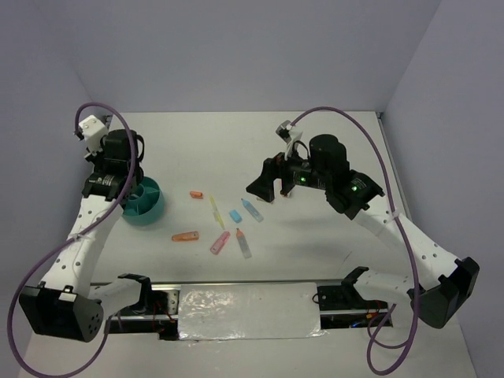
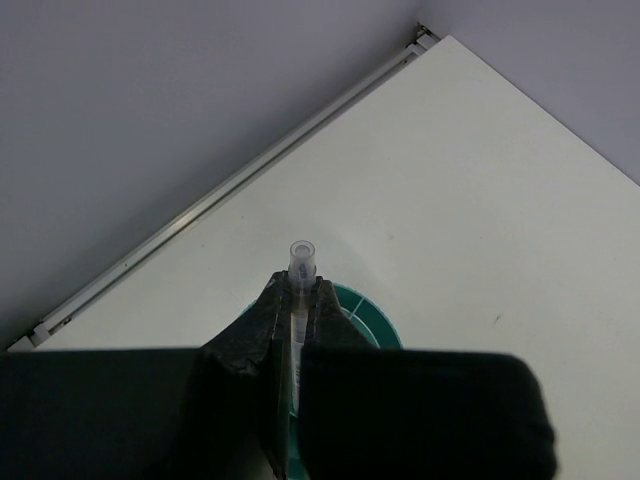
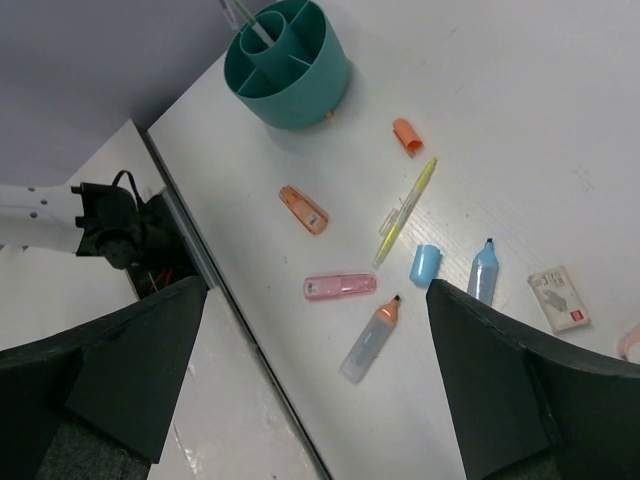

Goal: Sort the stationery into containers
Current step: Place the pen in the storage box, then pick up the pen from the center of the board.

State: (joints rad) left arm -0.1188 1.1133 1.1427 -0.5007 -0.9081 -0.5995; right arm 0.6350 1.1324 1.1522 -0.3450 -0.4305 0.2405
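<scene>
One thin, clear-capped pen (image 2: 301, 262) is pinched between the fingers of the left gripper (image 2: 297, 305), its capped end poking past the fingertips. It is right over the teal bowl (image 1: 153, 206), which sits toward 9 o'clock on the table (image 1: 205, 142) in the top view. Out from the bowl's 3 o'clock we find the other stationery scattered on the tabletop. An orange cap (image 1: 196, 194) is nearest, then a slim yellow pen (image 1: 216, 211), a light-blue cap (image 1: 235, 215) and an uncapped blue marker (image 1: 252, 209). Toward 4 o'clock of the bowl lie a short orange marker (image 1: 186, 235), a pink marker (image 1: 220, 242) and a clear-bodied marker with an orange tip (image 1: 243, 244). Our right wrist view adds a small white eraser block (image 3: 560, 298), near the blue marker at its 3 o'clock in that view. The right gripper (image 1: 266, 191) hangs at 1 o'clock of the blue marker, jaws spread wide, holding nothing.
</scene>
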